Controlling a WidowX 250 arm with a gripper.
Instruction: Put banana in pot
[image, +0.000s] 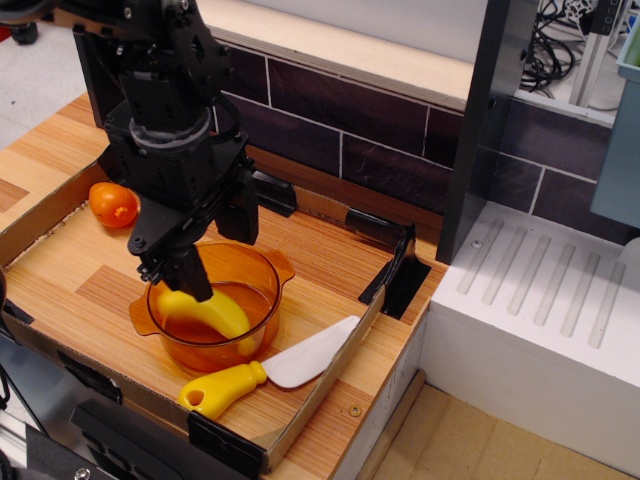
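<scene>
Fingers poised over the pot; they have let go of the banana. Banana sits inside the pot, just below and right of the fingertips, long axis running from upper left to lower right. Nearer: yellow-handled spatula. Farther left: orange toy fruit.

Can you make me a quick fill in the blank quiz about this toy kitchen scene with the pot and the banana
1. The banana now lies inside the ____.
2. The round orange fruit sits on the ____ side of the pot in the picture.
3. The utensil in front of the pot has a ____ handle.
4. The gripper hangs directly ____ the pot.

Missing words: pot; left; yellow; above
</scene>
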